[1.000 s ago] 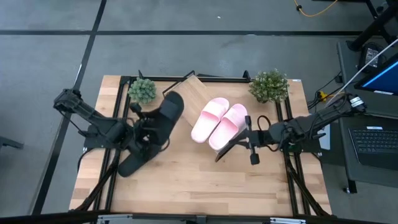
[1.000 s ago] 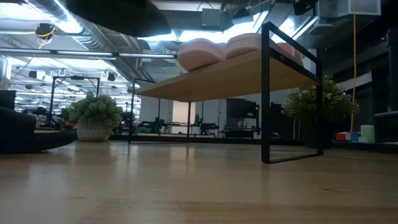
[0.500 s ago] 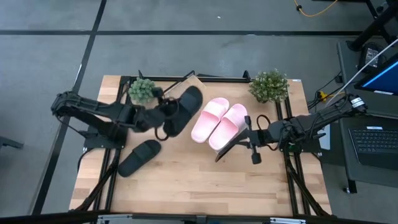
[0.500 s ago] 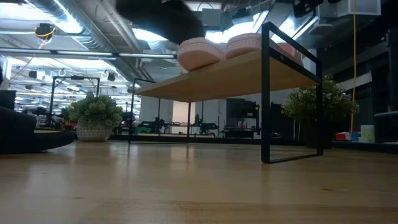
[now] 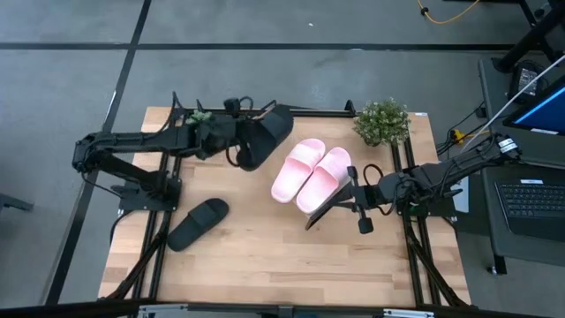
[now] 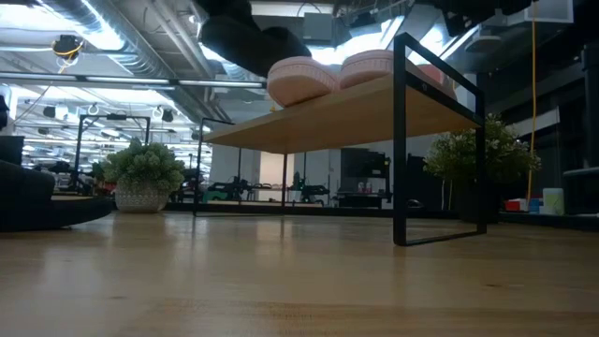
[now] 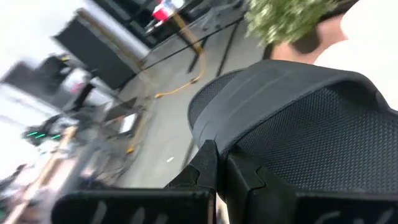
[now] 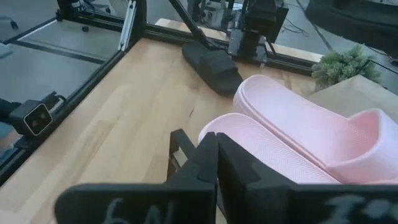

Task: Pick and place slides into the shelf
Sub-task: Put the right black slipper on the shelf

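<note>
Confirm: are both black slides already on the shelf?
No: in the high view one black slide lies on the table, and the left gripper holds the other black slide over the shelf.

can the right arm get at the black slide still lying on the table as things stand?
Probably not easily. The black slide lies on the table's left side, while the right gripper sits shut at the shelf end, with the pink slides between. The left gripper holds the other black one.

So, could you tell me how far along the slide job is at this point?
Done: the pink pair sits side by side on the shelf. In hand: the left gripper is shut on one black slide, carried above the shelf's free end. Left: the second black slide lies on the table. The right gripper waits, shut, beside the shelf.
</note>
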You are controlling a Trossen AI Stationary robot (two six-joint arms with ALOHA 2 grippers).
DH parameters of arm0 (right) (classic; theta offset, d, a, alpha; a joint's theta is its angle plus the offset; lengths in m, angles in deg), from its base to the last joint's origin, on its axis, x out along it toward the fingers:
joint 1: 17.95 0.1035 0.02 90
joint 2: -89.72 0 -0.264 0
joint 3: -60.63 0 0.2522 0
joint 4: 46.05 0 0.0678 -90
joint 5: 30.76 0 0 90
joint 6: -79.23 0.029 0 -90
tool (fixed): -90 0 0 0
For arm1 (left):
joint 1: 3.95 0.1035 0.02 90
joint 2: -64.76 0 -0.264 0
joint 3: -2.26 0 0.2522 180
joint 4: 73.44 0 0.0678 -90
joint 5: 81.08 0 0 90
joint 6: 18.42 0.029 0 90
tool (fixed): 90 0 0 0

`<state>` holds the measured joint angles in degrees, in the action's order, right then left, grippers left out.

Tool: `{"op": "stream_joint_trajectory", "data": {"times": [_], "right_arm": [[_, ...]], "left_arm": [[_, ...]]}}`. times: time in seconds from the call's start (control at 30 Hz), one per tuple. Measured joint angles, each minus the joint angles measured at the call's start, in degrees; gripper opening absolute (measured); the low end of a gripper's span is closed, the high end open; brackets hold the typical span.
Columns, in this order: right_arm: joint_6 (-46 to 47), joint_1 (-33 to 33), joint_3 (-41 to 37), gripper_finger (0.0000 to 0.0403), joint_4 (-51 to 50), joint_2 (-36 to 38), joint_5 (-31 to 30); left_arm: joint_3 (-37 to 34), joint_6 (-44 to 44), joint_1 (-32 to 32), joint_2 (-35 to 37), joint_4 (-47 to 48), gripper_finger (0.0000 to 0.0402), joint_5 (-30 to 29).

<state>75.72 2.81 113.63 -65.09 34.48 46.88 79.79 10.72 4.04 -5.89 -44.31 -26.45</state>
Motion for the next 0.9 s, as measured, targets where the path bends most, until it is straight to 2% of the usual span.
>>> {"op": "stream_joint_trajectory", "data": {"times": [0.07,0.2,0.3,0.53,0.73,0.9], "right_arm": [[-1.0,0.0,0.0,0.0010,0.1,0.0,0.0],[-1.5,-0.1,0.0,0.0008,2.5,0.0,-0.3],[-1.1,-1.3,0.0,0.0004,5.2,0.0,-3.4],[0.4,-5.7,-2.3,0.0004,4.6,4.1,-4.5],[-0.5,-7.2,-6.7,0.0004,4.9,12.1,-4.4],[-0.3,-7.2,-9.2,0.0004,5.0,16.3,-4.4]], "left_arm": [[0.0,0.0,2.7,0.0,-0.2,0.0001,5.1],[0.0,-0.1,7.5,-1.0,-0.2,0.0001,10.0],[0.0,0.0,10.2,-1.8,-2.0,0.0001,14.8],[-1.2,0.0,15.5,-2.2,-3.3,0.0001,24.6],[-6.0,1.2,17.3,-2.2,-8.1,0.0001,27.7],[-10.8,2.4,17.7,-2.2,-17.2,0.0001,27.4]]}}
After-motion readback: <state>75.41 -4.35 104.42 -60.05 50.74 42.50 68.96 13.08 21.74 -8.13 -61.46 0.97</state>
